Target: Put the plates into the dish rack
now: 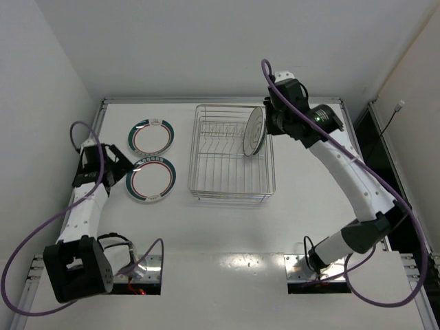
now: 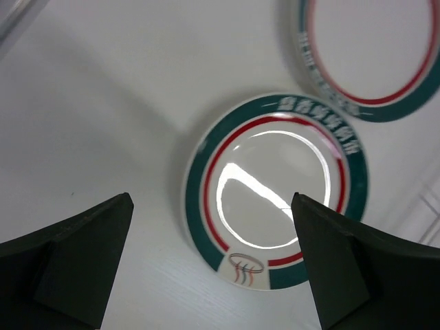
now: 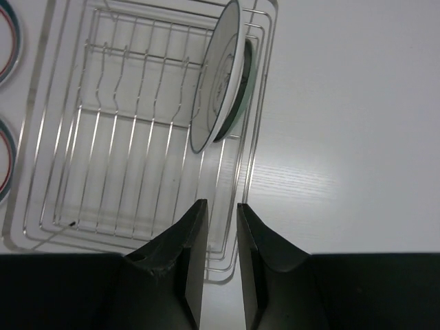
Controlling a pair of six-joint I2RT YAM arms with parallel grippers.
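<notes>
**Left side.** My left gripper hovers at the left of the table, with its jaws spread to their full width and nothing between them. Seen from the left wrist, the fingers frame the near teal-rimmed plate, which lies flat on the table. I judge the wide spread is meant to let the jaws drop over its rim. The far teal-rimmed plate lies flat just beyond it, close but not touching. Neither of these two is loaded yet.

**Centre.** The dish rack stands on the table to the right of the flat plates. Its row of upright prongs runs across the far half. Most slots are unfilled, which leaves room for the two flat plates.

**Right side.** The large white plate stands on edge at the rack's far right end, tilted slightly. The dark teal plate is tucked directly behind it, against the right wall. Both lean between prongs and wall, which I take to be what keeps them upright. My right gripper sits just right of these plates. Its jaws are parted by only a narrow slit and pinch nothing, and rack wire shows through the gap. I judge about half the task is done.
</notes>
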